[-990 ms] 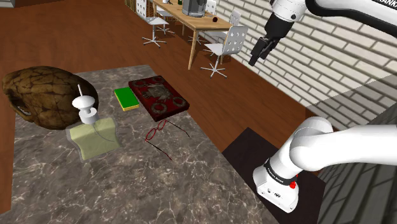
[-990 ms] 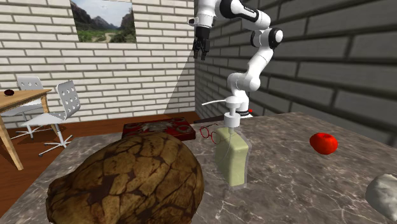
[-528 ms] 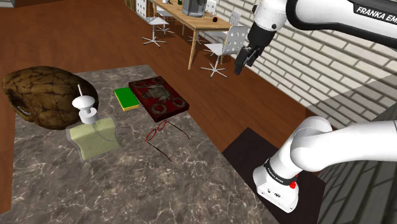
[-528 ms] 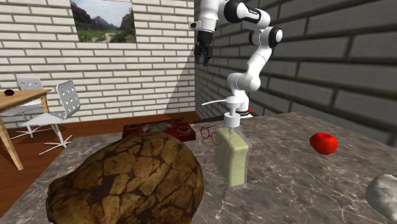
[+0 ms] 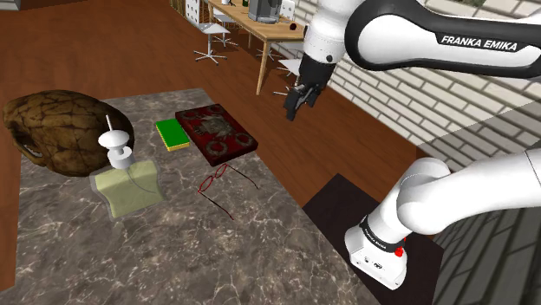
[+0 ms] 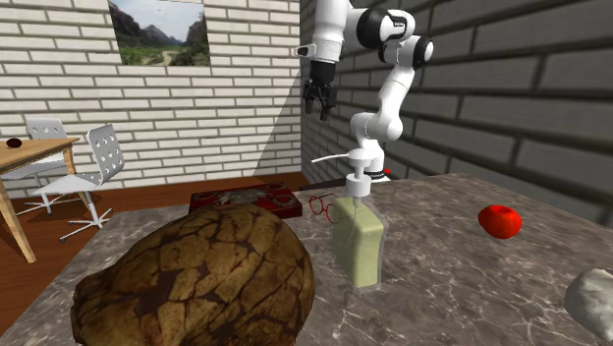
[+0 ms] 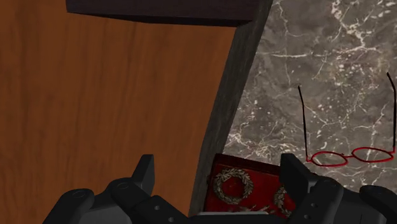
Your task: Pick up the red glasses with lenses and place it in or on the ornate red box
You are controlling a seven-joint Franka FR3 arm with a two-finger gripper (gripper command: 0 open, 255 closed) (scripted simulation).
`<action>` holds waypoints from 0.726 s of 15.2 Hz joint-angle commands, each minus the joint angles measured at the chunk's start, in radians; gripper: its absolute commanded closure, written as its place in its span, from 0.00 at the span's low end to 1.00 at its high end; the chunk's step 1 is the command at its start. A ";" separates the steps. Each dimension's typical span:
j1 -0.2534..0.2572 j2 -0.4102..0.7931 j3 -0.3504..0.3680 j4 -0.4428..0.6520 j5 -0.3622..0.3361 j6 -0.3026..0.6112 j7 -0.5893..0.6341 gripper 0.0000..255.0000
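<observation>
Nearest us in the shoulder view, the glasses [image 5: 214,176] lie on the marble worktop [image 5: 173,251], close to its edge. Their temples are unfolded and splayed away from the two small lenses. They lie just beside the box [image 5: 215,132] and we see no contact between them. In the wrist view the glasses [image 7: 351,155] show as a thin red wire frame lying low on the stone.

We judge them very light, springy and easily bent, with slick lenses and thin temples that would twist under a side load. The bridge or the front rim looks like the stiffest place to pinch, with the fingers either side of the frame front. Because the frame lies so low, the fingertips would have to come almost down to the worktop.

Next out is the box [image 7: 248,184], flat-topped with wreath ornaments, a broad surface to set the glasses on.

Farthest, the tool [image 5: 295,104] hangs high beyond the worktop's edge, over the wooden floor. Its fingers [image 7: 145,170] stand wide apart and hold nothing.
</observation>
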 commanded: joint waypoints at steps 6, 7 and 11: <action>0.021 0.185 0.143 0.051 -0.005 0.096 0.148 0.00; 0.023 0.216 0.164 0.063 -0.011 0.107 0.170 0.00; 0.029 0.349 0.242 0.126 -0.051 0.145 0.266 0.00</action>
